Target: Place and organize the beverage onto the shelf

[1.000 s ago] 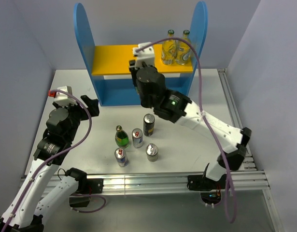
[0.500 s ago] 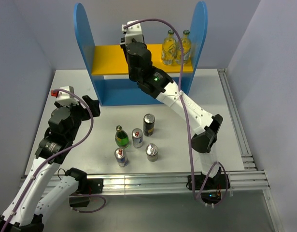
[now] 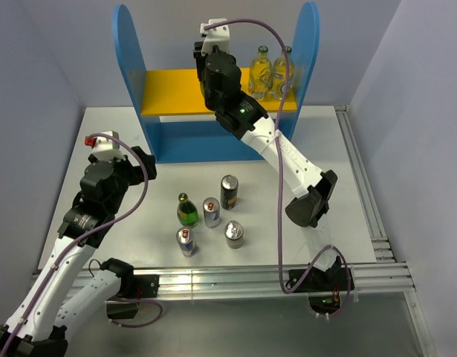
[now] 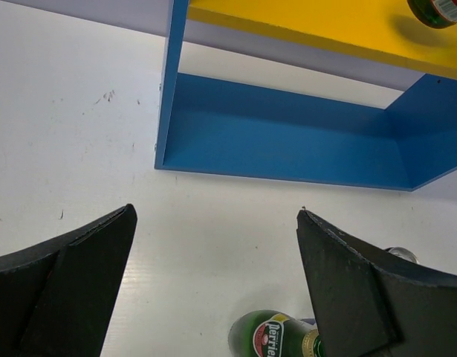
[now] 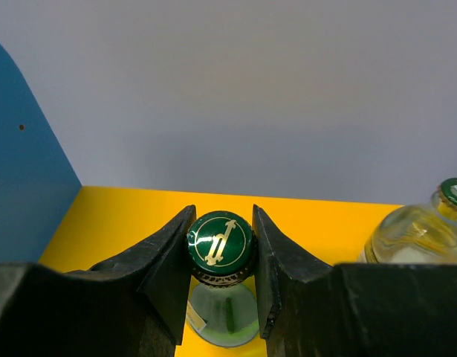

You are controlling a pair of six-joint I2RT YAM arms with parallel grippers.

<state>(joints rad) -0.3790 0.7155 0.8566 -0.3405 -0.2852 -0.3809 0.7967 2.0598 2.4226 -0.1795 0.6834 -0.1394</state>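
Green glass bottle [image 5: 222, 311], green cap [image 5: 221, 244], pinched by right hand [image 5: 221, 227]

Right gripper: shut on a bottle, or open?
The right gripper is shut on the green-capped bottle: both fingers press against its cap, over the yellow board.

Left gripper [image 4: 216, 214] jaws wide apart. Green bottle [image 4: 269, 336] at bottom edge on white tabletop [image 4: 65, 149]. Blue shelf [image 4: 287, 141] ahead, yellow board [image 4: 317, 26] on top. Second bottle [image 4: 438, 11] on board, far corner.
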